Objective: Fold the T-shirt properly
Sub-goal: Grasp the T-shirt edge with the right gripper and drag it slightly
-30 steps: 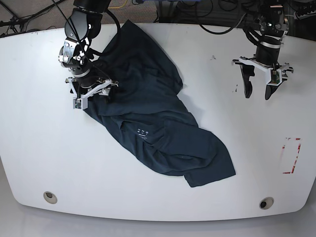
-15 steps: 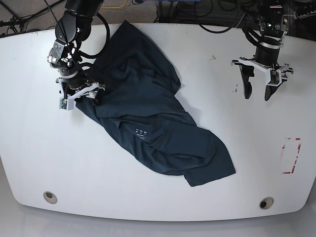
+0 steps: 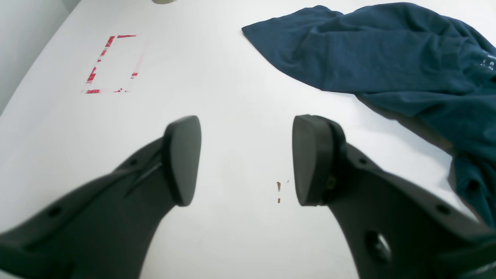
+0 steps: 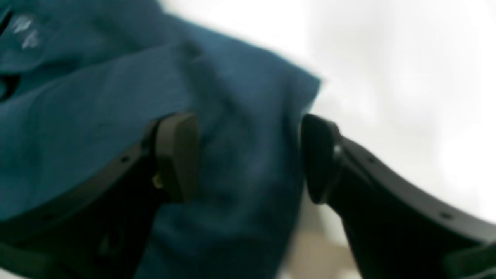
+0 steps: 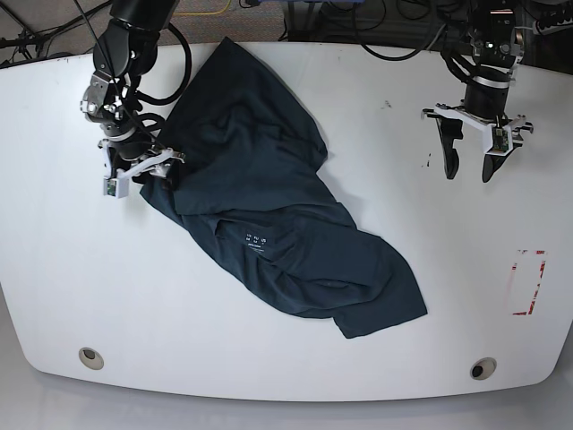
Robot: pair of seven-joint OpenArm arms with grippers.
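Note:
The dark navy T-shirt (image 5: pixel 269 206) lies crumpled and spread diagonally across the white table, with small white label text (image 5: pixel 256 240) facing up. My right gripper (image 5: pixel 141 175) is open at the shirt's left edge. In the right wrist view its jaws (image 4: pixel 250 155) stand apart with blurred blue cloth (image 4: pixel 97 116) between and under them. My left gripper (image 5: pixel 468 173) is open and empty over bare table, well right of the shirt. In the left wrist view (image 3: pixel 246 159) the shirt (image 3: pixel 387 58) lies ahead to the right.
A red tape rectangle (image 5: pixel 528 282) marks the table near its right edge and also shows in the left wrist view (image 3: pixel 110 64). Two round holes (image 5: pixel 89 357) (image 5: pixel 483 368) sit near the front edge. Small brown marks (image 3: pixel 278 186) lie below the left gripper.
My right gripper has moved left, from over the shirt to its left edge, staying open. The left arm has not moved.

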